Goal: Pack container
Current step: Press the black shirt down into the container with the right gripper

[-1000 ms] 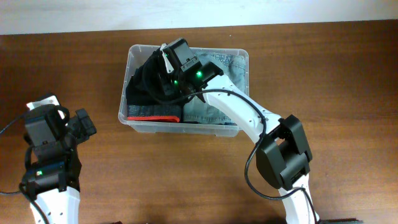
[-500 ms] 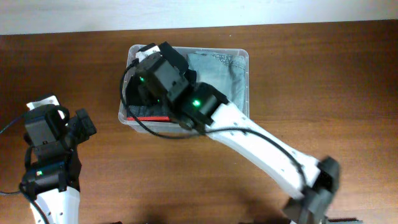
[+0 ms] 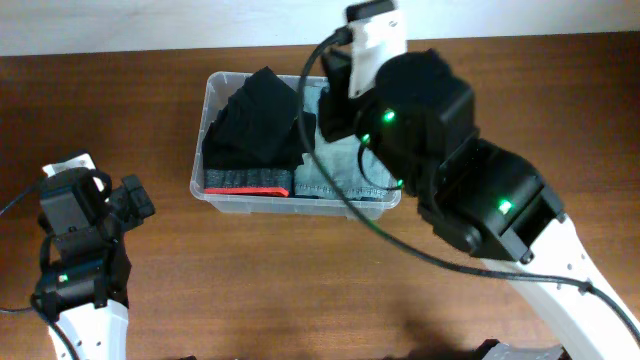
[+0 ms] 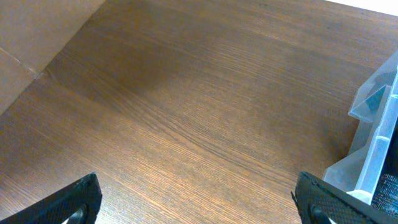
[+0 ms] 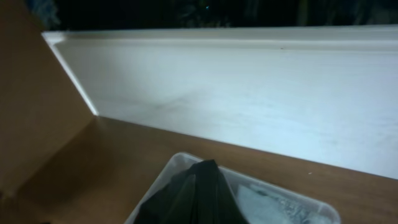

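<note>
The clear plastic container (image 3: 212, 92) stands at the table's far middle. It holds a heaped black garment (image 3: 258, 125) with a red and grey hem on the left and folded blue jeans (image 3: 335, 175) on the right. My right arm (image 3: 430, 120) is raised high, close under the overhead camera, and covers the container's right side; its fingers show in the overhead view. The right wrist view looks down on the container (image 5: 163, 173) and the peaked black garment (image 5: 199, 193). My left gripper (image 4: 199, 208) is open and empty over bare table left of the container (image 4: 376, 134); it also shows in the overhead view (image 3: 135, 200).
The brown wooden table (image 3: 300, 280) has a white wall along its far edge (image 5: 249, 93). The right arm's black cables (image 3: 345, 215) loop over the container's front right corner. A brown panel (image 5: 37, 112) stands at the left in the right wrist view.
My right arm has lifted up out of the container and swung right, towards the camera. The black garment stays heaped in the container's left half. My left arm has not moved.
</note>
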{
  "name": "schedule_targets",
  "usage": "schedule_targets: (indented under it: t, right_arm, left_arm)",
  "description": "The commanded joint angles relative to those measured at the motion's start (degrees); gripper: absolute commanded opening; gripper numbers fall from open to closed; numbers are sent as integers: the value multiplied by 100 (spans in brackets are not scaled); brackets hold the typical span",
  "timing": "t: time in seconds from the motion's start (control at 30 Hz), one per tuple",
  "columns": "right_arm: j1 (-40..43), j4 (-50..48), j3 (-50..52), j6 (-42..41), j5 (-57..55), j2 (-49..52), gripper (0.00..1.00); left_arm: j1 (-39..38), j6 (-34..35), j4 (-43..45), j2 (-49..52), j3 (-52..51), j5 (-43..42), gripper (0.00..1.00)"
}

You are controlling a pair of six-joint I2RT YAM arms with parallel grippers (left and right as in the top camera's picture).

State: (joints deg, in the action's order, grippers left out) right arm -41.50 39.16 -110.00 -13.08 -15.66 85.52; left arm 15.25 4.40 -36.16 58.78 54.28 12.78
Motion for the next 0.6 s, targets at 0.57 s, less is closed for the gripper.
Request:
schedule_targets:
  t: [0.57]
  right_arm:
    - [184, -2144, 31, -4, 929, 2673, 4]
  left_arm:
    - [31, 74, 11, 13, -13, -39, 99]
